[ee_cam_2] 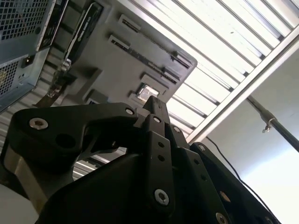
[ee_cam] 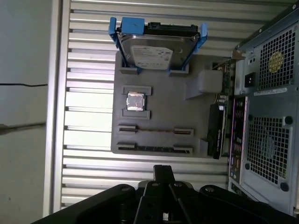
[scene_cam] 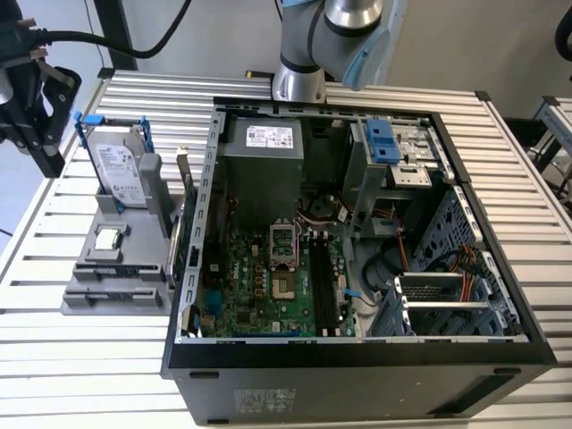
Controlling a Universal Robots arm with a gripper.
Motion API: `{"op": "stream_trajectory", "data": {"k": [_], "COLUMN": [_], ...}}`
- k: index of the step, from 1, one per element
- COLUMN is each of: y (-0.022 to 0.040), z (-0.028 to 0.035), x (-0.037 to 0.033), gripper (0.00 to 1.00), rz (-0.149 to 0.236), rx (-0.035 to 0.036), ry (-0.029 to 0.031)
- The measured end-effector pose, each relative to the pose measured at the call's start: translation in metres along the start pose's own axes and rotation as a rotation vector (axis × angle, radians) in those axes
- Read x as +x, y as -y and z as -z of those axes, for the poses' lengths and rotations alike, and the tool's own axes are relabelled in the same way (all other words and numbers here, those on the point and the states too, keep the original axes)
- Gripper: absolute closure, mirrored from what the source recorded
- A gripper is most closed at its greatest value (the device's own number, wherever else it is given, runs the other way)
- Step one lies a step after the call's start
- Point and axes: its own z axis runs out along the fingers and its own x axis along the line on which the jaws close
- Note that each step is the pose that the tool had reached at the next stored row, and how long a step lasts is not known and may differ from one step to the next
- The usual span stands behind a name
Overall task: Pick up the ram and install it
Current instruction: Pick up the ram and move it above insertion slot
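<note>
The black pincer (ee_cam: 163, 171) looks squeezed fully shut, holding nothing and touching nothing. In both wrist views its two bent arms meet in one thin tip. It hangs in the air by the silver ribbed metal table's (scene_cam: 161, 89) far corner, on the exterior view's left. The ram (ee_cam: 154, 148), a long thin dark green board, seems to stand on edge in the end slot of the flat grey plastic holder (ee_cam: 159, 109), at the edge far from the silver hard drive in its blue frame (ee_cam: 156, 49). The exterior view looks inside the open black computer case (scene_cam: 357, 362), at its green board (scene_cam: 259, 277) with long black slots (scene_cam: 323, 286). The first wrist view sees the case's grey back with holey grilles.
</note>
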Motion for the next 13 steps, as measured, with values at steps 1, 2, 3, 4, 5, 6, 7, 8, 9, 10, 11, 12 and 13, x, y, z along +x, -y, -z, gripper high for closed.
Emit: {"op": "stream_trajectory", "data": {"k": [1, 2, 3, 4, 5, 6, 7, 8, 9, 10, 11, 12, 13], "y": [0.0000, 0.0000, 0.0000, 0.0000, 0.0000, 0.0000, 0.0000, 0.0000, 0.0000, 0.0000, 0.0000, 0.0000, 0.0000], "z": [0.0000, 0.0001, 0.0002, 0.0002, 0.0002, 0.0003, 0.0003, 0.0004, 0.0005, 0.0006, 0.0007, 0.0008, 0.0008], "x": [0.0000, 0.0000, 0.0000, 0.0000, 0.0000, 0.0000, 0.0000, 0.0000, 0.0000, 0.0000, 0.0000, 0.0000, 0.0000], "gripper": [1.00, 1.00, 1.00, 1.00, 1.00, 1.00, 1.00, 1.00, 1.00, 1.00, 1.00, 1.00, 1.00], "rz": [0.003, 0.006, 0.010, 0.014, 0.018, 0.023, 0.028, 0.033, 0.038, 0.044, 0.049, 0.055, 0.061], "rx": [0.0001, 0.0003, 0.0003, 0.0003, 0.0003, 0.0003, 0.0003, 0.0004, 0.0005, 0.0006, 0.0006, 0.0007, 0.0008], "ry": [-0.0002, -0.0004, -0.0006, -0.0008, -0.0010, -0.0012, -0.0015, -0.0018, -0.0020, -0.0023, -0.0026, -0.0028, -0.0032]}}
